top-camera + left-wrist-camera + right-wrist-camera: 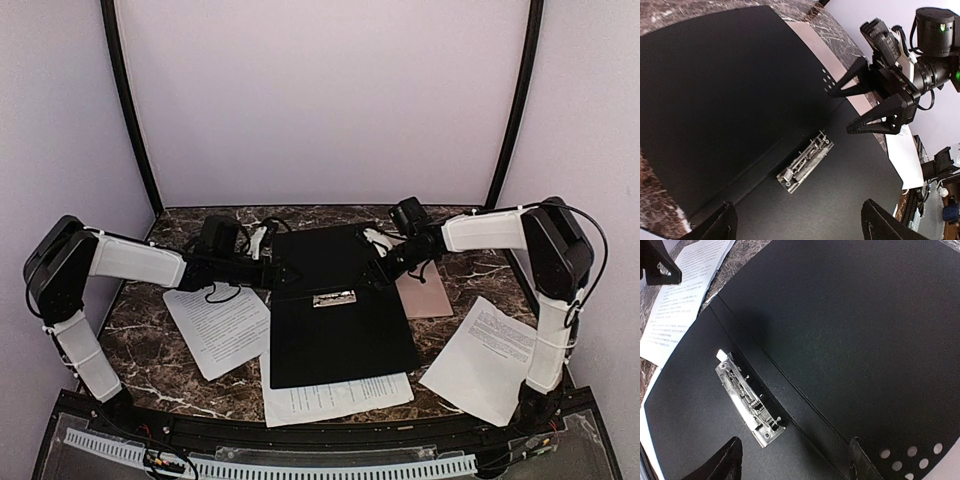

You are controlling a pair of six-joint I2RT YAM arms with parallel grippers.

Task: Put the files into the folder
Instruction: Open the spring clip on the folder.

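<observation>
A dark marbled tabletop is seen, enclosed by pale walls, and most of its middle is taken up by the folder, which is laid open with both black inner faces upward. A metal clip is fixed beside the spine, and nothing is held in it; no paper is lying inside the folder. A tan-pink card is seen projecting from under the folder's right edge; whether it belongs to the folder cannot be told. The three files are spread on the tabletop around the folder: the left file lies beside its left edge and is partly overhung by the left arm, the middle file is partly covered by the near edge, and the right file lies apart on the right. The left pincer is held released over the spine at the left edge, grasping nothing. The right pincer is likewise spread wide above the right edge, with nothing between its fingers.
</observation>
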